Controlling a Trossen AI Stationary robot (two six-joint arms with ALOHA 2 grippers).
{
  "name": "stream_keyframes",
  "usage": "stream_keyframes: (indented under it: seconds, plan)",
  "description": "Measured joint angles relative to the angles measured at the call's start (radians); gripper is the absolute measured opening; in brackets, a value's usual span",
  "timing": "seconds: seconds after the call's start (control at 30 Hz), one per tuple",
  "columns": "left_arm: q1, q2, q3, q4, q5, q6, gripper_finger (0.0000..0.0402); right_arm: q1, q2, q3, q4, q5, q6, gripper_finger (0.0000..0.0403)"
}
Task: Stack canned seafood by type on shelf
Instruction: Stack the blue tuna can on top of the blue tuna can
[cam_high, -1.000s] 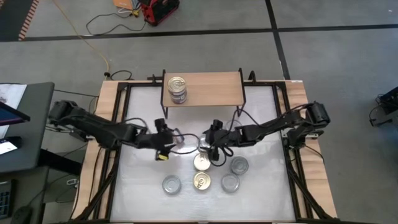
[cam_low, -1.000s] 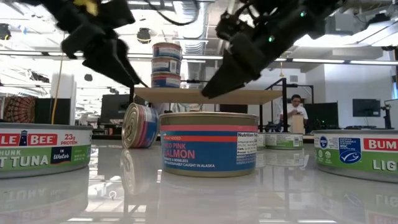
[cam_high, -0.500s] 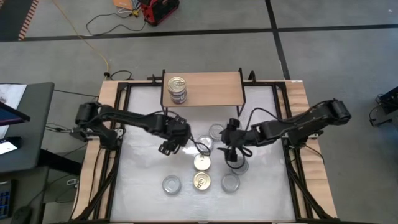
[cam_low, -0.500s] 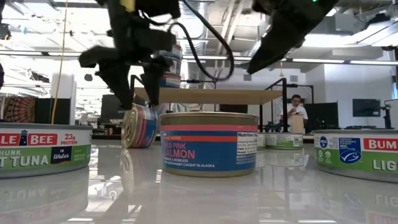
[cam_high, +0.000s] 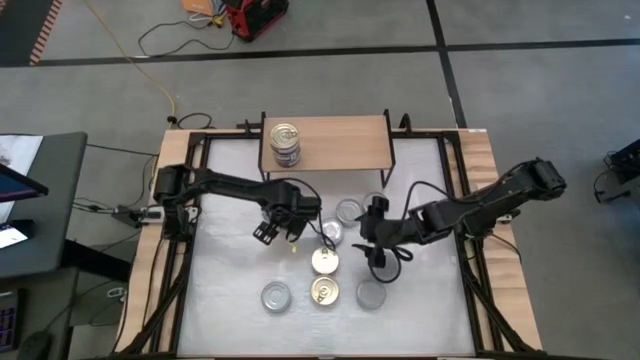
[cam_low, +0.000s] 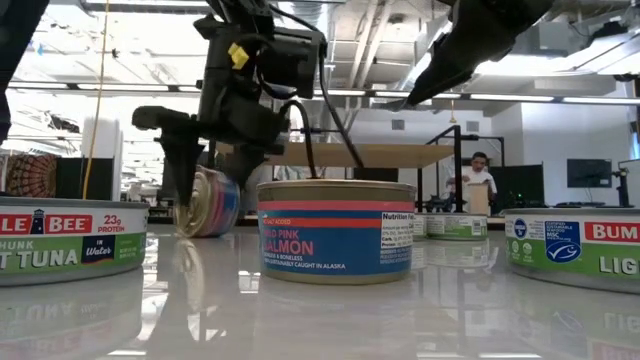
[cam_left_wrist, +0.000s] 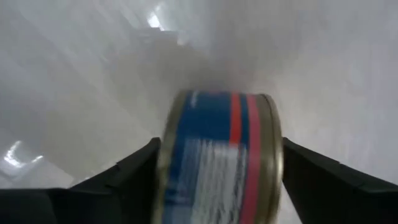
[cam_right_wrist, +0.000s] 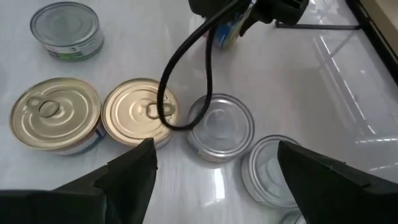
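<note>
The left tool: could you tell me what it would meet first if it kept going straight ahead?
Most likely the can lying on its side, which sits between the left tool's open fingers, right ahead.

Open white table (cam_high: 230, 280) all along the near-left, nothing there but one silver tin (cam_high: 276, 296) near the front edge, so passage is easy on that side. The middle is crowded: two gold-lidded tins (cam_high: 325, 262) one behind the other, a silver tin (cam_high: 371, 294) just right of them, another silver tin (cam_high: 349, 211) farther back, and a tin on its edge (cam_high: 332, 232) to the left of them. The left gripper (cam_high: 287, 228) straddles that tipped tin, blocking the centre-left lane; the right gripper (cam_high: 375, 245) hangs over the centre-right cluster. On the shelf (cam_high: 345, 140), a stack of tins (cam_high: 286, 144) takes the left end; its right stretch is free
</note>
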Motion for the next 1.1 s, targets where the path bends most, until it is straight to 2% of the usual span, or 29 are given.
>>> stream_keyframes:
  seconds: [0.2, 0.43, 0.6, 0.87, 1.1]
  plan:
    - [-0.004, -0.021, 0.0, -0.012, -0.005, -0.026, 0.0174, -0.001, 0.0, 0.0, 0.0, 0.003, -0.011, 0.0356]
    - [-0.004, -0.073, 0.0, -0.025, 0.003, -0.12, 0.0174, -0.003, -0.002, 0.0, 0.0, 0.003, -0.026, 0.0356]
    - [-0.001, -0.193, 0.0, 0.012, 0.037, -0.215, 0.0174, -0.003, -0.038, 0.0, -0.027, 0.006, -0.029, 0.0356]
    - [0.066, -0.496, 0.0, 0.287, 0.015, -0.423, 0.0174, -0.004, -0.148, 0.0, -0.023, 0.082, -0.075, 0.0356]
    - [0.23, -0.699, 0.0, 0.532, -0.027, -0.658, 0.0174, -0.037, -0.168, 0.0, 0.011, 0.1, -0.102, 0.0356]
